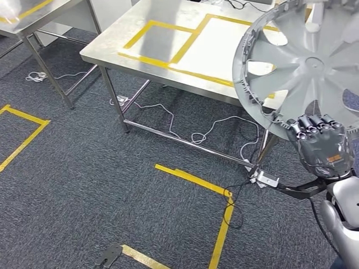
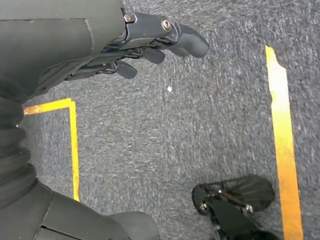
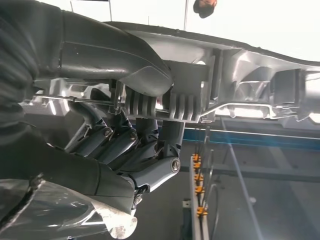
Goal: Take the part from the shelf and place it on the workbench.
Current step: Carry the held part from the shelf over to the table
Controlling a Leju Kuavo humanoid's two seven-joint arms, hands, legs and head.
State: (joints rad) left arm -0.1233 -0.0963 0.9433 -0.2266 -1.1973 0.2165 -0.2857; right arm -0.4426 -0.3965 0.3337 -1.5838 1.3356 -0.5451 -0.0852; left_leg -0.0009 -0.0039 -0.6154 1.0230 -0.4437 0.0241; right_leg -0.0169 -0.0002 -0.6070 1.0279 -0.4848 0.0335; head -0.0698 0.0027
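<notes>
From my remote station: the right robot hand (image 1: 320, 147) grips the lower rim of the part (image 1: 304, 67), a large grey finned disc, fingers curled over the edge and thumb clamped beneath, as the right wrist view confirms (image 3: 124, 150); I judge the rim grip chosen because the wide disc offers no other purchase, and it is carried raised and tilted so its far side clears the desk (image 1: 139, 53) ahead; the part hangs in the air, overlapping the desk's right end in my head view, not yet set down; yellow tape (image 1: 169, 42) frames rectangles on the steel top, likely the drop zone; the left robot hand (image 2: 151, 42) hangs over grey carpet (image 2: 170, 130), fingers loosely extended and apart, holding nothing, kept clear of the carry; cables (image 1: 199, 134) trail beneath the desk, a snag risk for my approach.
</notes>
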